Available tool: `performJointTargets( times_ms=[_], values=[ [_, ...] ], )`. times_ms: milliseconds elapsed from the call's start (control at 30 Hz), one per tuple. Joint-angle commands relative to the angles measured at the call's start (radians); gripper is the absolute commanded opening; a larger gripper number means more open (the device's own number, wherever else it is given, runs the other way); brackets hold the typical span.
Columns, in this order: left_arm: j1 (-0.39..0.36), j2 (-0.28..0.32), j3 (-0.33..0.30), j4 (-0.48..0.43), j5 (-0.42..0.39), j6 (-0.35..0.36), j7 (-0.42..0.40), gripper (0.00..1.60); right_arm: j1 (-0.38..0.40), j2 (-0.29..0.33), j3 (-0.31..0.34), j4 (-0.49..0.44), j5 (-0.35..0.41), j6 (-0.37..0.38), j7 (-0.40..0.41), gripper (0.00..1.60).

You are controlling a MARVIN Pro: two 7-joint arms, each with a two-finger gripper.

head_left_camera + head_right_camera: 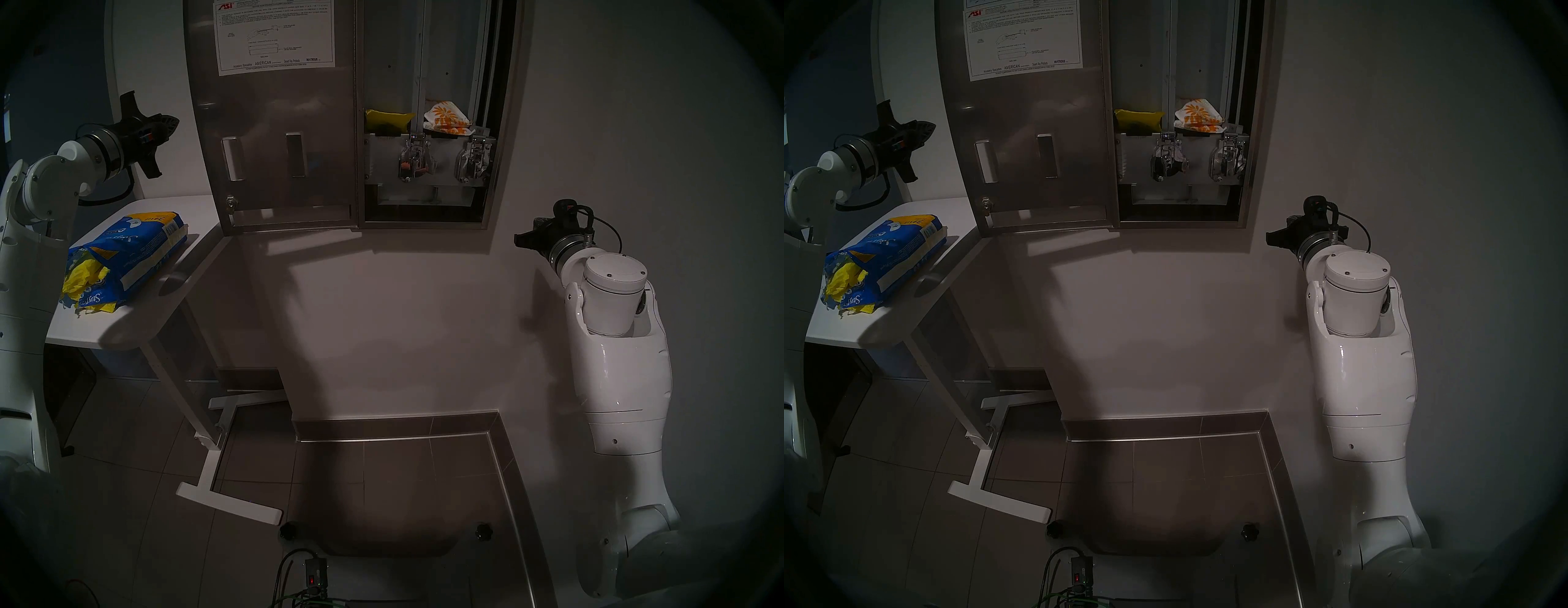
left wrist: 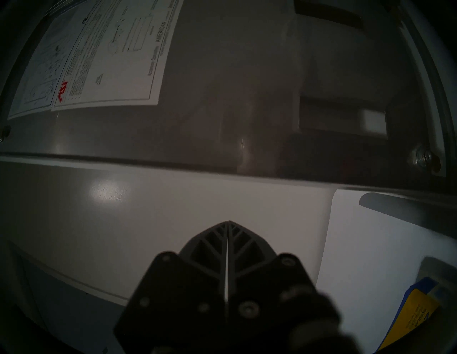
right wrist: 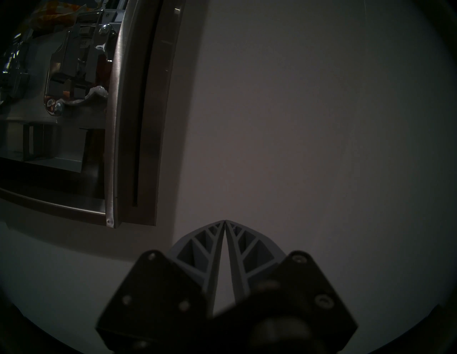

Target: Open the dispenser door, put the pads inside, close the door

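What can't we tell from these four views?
- Dispenser door front face: turned away, both head views.
- Cabinet upper chutes: cut by top edge.
- Yellow pads in blue bag: count hidden by bag.
- Instruction sheet text: too small, left wrist.
- Yellow pad seating: dim.

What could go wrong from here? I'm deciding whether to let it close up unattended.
1. The left gripper, shut and empty, is beside the open dispenser door; a glancing push could slip off its edge.
2. The yellow pad and flowered packet sit loosely on the mechanism; the door might pinch them.
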Motion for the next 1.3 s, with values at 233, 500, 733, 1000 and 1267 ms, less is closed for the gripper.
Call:
performJointTargets(
  times_ms=[233,500,733,1000,1267],
  values=[
    [-0.158,-0.036,0.076,0.050,0.009,-0.010,0.012,0.00,0.008,0.000,0.001,-0.014,0.000,-0.003,-0.002,0.51],
    [-0.113,-0.041,0.038,0.014,-0.028,-0.003,0.006,0.00,0.008,0.000,0.001,-0.014,0.000,-0.003,-0.002,0.51],
    [-0.068,-0.068,0.014,-0.071,-0.107,-0.032,-0.031,0.00,0.009,0.000,0.001,-0.014,0.000,-0.003,-0.002,0.51],
    [-0.089,-0.144,0.046,-0.114,-0.169,-0.048,-0.054,0.00,0.009,0.000,0.001,-0.012,0.000,-0.003,-0.001,0.51],
    [-0.130,-0.177,0.098,-0.116,-0.206,-0.024,-0.057,0.00,0.009,0.001,0.000,-0.009,0.000,-0.003,-0.001,0.51]
  ],
)
